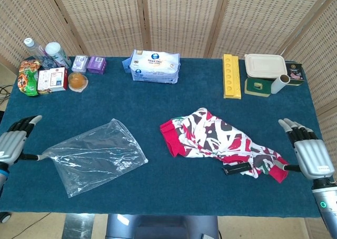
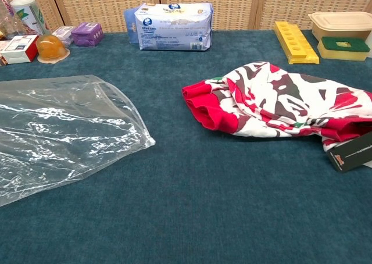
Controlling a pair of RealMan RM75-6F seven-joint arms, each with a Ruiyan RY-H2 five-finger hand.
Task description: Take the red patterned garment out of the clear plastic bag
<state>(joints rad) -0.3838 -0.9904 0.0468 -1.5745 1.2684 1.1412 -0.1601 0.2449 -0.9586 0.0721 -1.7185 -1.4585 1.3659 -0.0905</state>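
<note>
The red, white and grey patterned garment (image 1: 216, 139) (image 2: 279, 104) lies spread on the blue table, right of centre and fully outside the bag. Its black tag (image 1: 237, 169) (image 2: 351, 153) sits at its near edge. The clear plastic bag (image 1: 95, 155) (image 2: 58, 130) lies flat and empty at the left. My left hand (image 1: 11, 143) is at the table's left edge, fingers stretched out, thumb touching the bag's corner. At the right edge my right hand (image 1: 311, 153) has its fingers spread, thumb against the garment's red end. Neither hand shows in the chest view.
Along the back stand a pack of wipes (image 1: 155, 66), a yellow tray (image 1: 231, 76), a lidded container (image 1: 265, 65) with a roll (image 1: 280, 83) beside it, purple boxes (image 1: 96, 64), and snacks and bottles (image 1: 39, 73) at the back left.
</note>
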